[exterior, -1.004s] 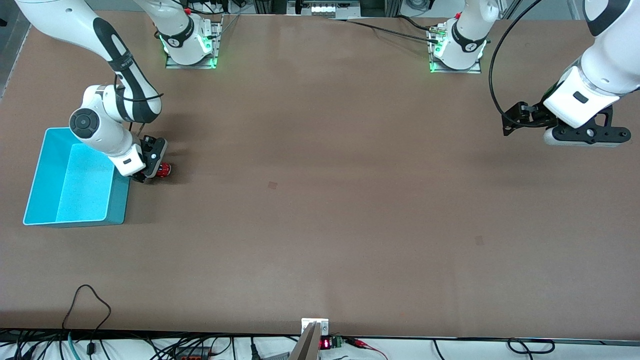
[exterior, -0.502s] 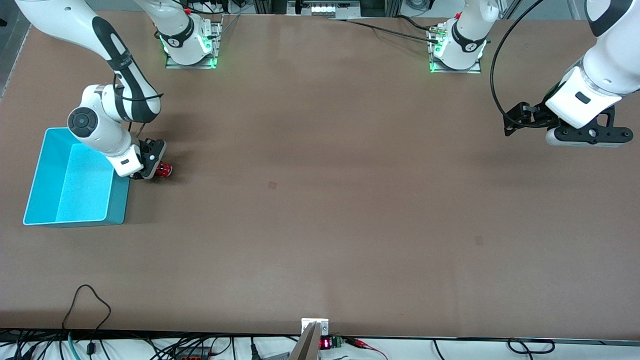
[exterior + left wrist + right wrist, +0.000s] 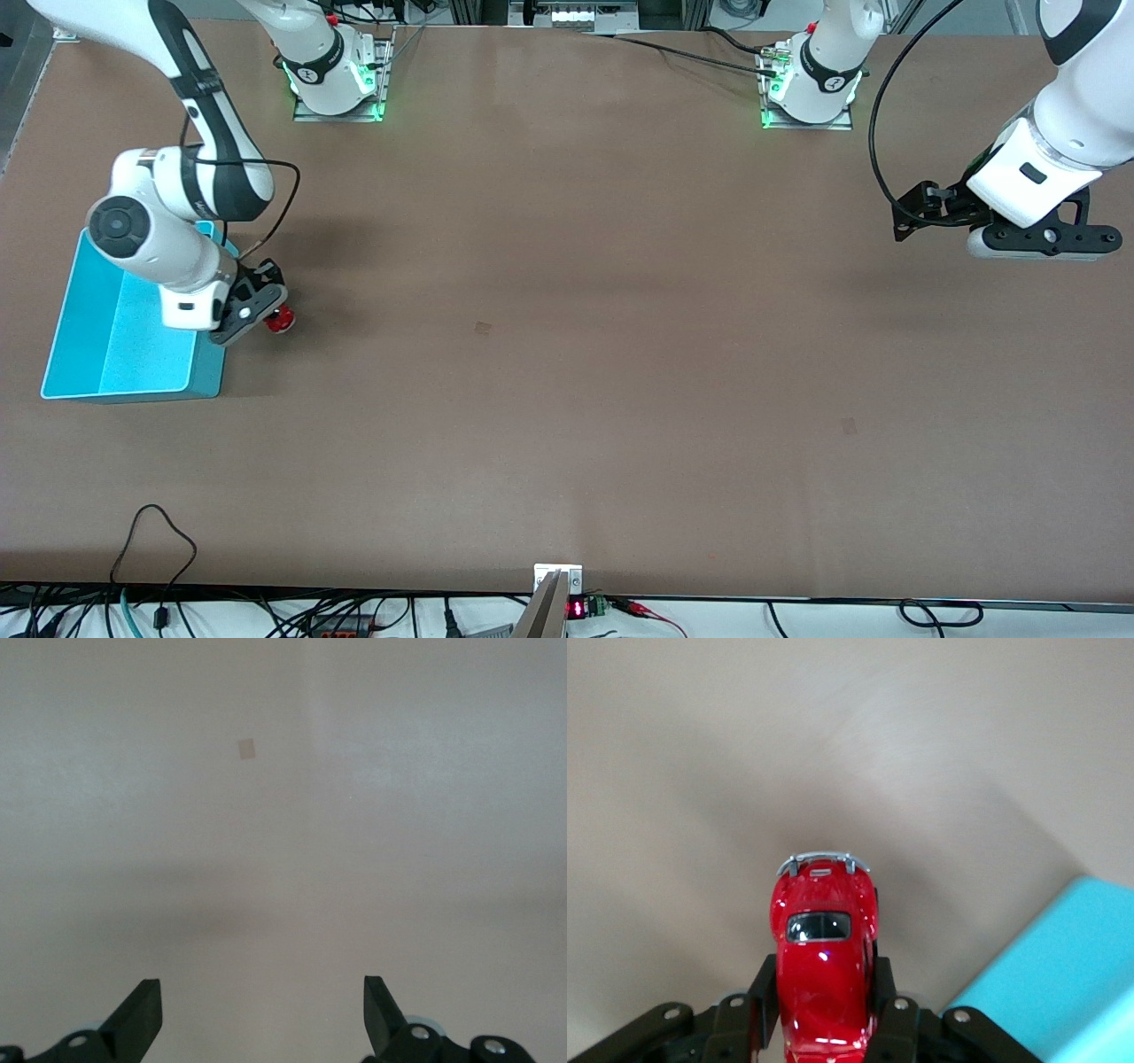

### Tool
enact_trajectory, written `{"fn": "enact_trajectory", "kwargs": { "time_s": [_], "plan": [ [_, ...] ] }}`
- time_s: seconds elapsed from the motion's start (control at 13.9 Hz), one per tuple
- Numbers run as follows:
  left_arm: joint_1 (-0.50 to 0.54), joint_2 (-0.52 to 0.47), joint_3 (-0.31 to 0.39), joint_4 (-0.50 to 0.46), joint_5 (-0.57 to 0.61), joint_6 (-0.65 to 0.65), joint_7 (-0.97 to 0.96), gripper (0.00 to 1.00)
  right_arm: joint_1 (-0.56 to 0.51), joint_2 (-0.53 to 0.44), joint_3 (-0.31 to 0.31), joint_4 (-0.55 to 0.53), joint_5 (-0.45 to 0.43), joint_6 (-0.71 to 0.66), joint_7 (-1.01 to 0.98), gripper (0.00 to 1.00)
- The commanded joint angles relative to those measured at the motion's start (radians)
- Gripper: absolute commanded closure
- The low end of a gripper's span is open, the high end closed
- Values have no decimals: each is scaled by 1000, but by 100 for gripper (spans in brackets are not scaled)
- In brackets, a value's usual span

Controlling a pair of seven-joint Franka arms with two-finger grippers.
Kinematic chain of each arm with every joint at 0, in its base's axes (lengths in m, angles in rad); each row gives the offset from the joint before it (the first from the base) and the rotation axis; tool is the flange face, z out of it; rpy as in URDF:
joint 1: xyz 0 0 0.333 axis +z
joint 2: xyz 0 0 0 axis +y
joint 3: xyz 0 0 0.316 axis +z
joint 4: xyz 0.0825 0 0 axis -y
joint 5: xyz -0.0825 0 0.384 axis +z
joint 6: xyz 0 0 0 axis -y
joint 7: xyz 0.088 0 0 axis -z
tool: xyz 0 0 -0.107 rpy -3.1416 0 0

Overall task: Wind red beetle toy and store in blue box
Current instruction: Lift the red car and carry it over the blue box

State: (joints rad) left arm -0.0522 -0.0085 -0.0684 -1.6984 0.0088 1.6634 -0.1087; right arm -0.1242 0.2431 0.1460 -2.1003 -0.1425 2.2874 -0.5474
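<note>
My right gripper [image 3: 266,321] is shut on the red beetle toy [image 3: 280,322] and holds it just above the table beside the blue box [image 3: 84,354], by the box's wall toward the table's middle. In the right wrist view the red beetle toy [image 3: 824,966] sits between the black fingers [image 3: 764,988], silvery bumper pointing away, with a corner of the blue box [image 3: 1063,974] next to it. My left gripper [image 3: 921,213] is open and empty, waiting above the table at the left arm's end; its wrist view shows my left gripper [image 3: 261,1014] over bare table.
The brown table [image 3: 567,354] stretches between the two arms. Small darker patches [image 3: 483,328] mark its surface. Cables hang along the table edge nearest the front camera [image 3: 151,540]. The arm bases [image 3: 341,80] stand at the opposite edge.
My right gripper has lifted the red beetle toy off the table and swung it a little toward the front camera, along the blue box's wall. The left arm has not moved.
</note>
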Motion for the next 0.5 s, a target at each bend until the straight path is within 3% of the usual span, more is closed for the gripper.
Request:
{"fn": "enact_trajectory", "kwargs": {
  "time_s": [0.0, 0.07, 0.43],
  "plan": [
    [5, -7, 2, 10, -9, -17, 27, 0, -29, -51, -34, 57, 15, -74, 136, 100],
    [5, -7, 2, 10, -9, -17, 27, 0, -29, -54, -92, 84, 26, -98, 139, 100],
    [5, -7, 2, 10, -9, -17, 26, 0, -46, 4, -264, 109, 64, -120, 184, 99]
  ]
}}
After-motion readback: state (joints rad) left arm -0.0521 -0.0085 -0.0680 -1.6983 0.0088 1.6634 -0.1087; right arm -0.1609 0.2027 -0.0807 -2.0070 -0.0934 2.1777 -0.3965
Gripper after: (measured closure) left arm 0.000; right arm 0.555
